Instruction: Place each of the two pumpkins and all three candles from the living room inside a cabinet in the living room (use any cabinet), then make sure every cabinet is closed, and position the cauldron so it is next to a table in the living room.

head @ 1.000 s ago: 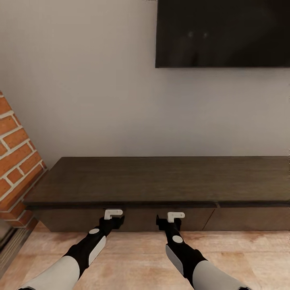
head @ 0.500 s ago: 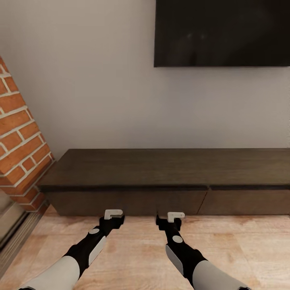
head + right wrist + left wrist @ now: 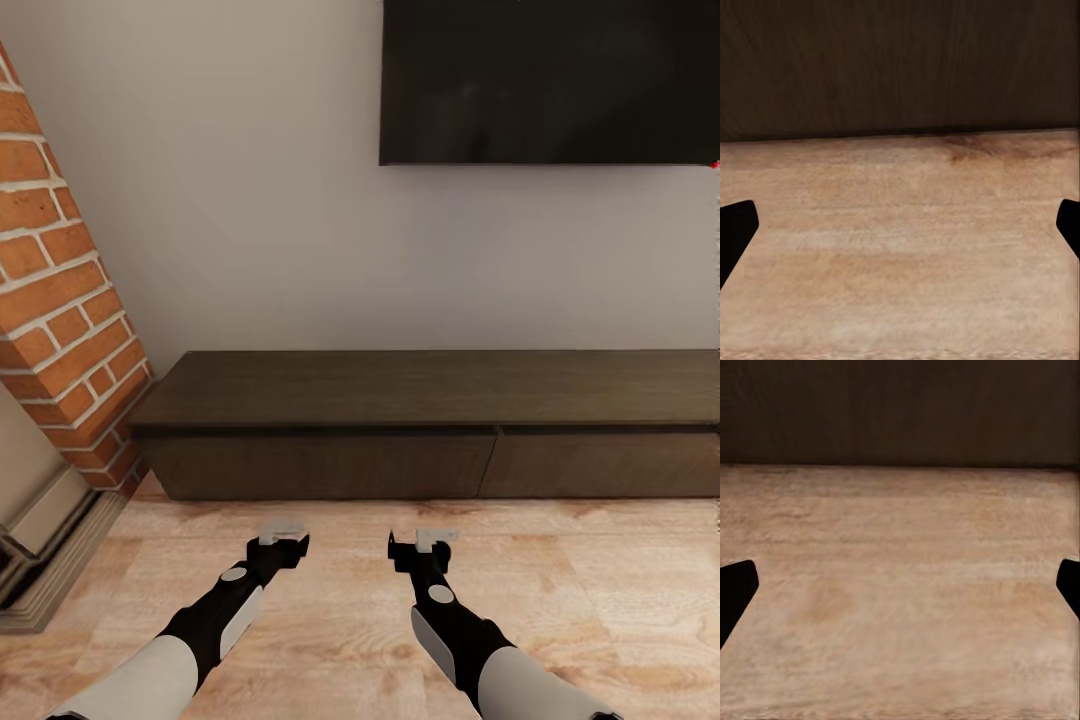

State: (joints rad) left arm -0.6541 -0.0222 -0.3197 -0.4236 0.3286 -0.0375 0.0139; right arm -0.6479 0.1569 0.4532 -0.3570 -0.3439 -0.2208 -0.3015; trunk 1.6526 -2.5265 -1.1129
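A long, low dark brown cabinet (image 3: 430,430) stands against a pale wall, all fronts shut, under a black screen (image 3: 550,80). Brick column (image 3: 60,300) at left. The left gripper (image 3: 283,540) and right gripper (image 3: 422,543) hang over the wood floor (image 3: 600,600), short of the cabinet. Both wrist views show fingertips (image 3: 735,589) (image 3: 735,225) spread wide apart, empty, floor and cabinet front beyond.
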